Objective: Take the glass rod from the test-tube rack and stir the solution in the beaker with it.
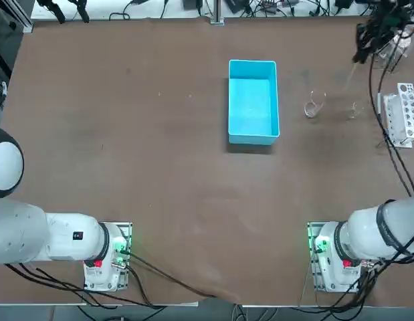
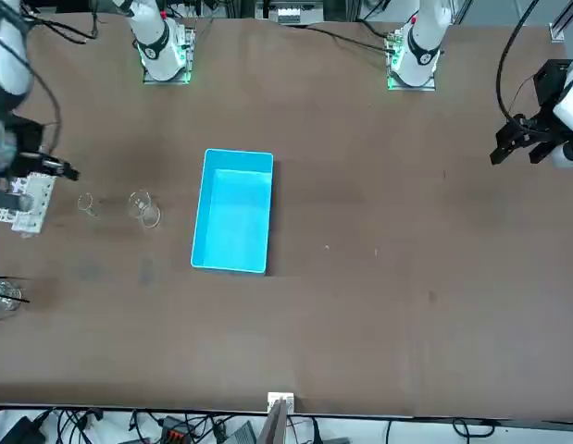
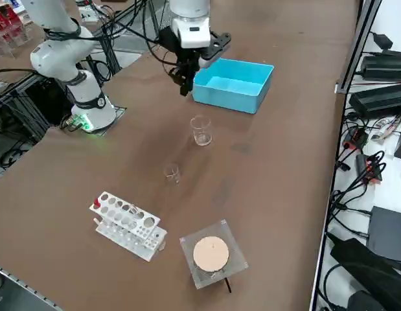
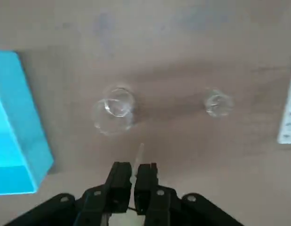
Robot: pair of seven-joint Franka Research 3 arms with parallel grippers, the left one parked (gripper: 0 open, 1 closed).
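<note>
The brown table (image 1: 193, 200) spreads under everything, with the blue bin (image 1: 253, 100) standing on it as the landmark. The white right arm (image 1: 377, 231) has its base to the right of the blue bin and nearer the robot's side of the table. From there the arm reaches outward, well to the right of the blue bin in the top view.

The black right gripper (image 4: 134, 175) hangs above the table, to the right of the blue bin. Its jaws are clenched on the glass rod, which they grasp between the fingertips.

The test-tube rack (image 3: 129, 223), white with rows of round holes, lies well to the right of the blue bin, farther out than both clear vessels. A small red piece (image 3: 96, 203) shows at one end of it.

A grey square sheet (image 3: 197, 275) with a pale round disc (image 3: 211, 253) at its centre sits well to the right of the blue bin, on the side away from the arm bases.

The beaker (image 3: 201, 131) stands upright to the right of the blue bin, near it but apart. The smaller clear vessel (image 3: 172, 173) stands farther to the right, between the beaker and the test-tube rack.

The glass rod (image 4: 139, 154) is thin and translucent; held off the table, it sticks out past the fingertips, to the right of the blue bin.
</note>
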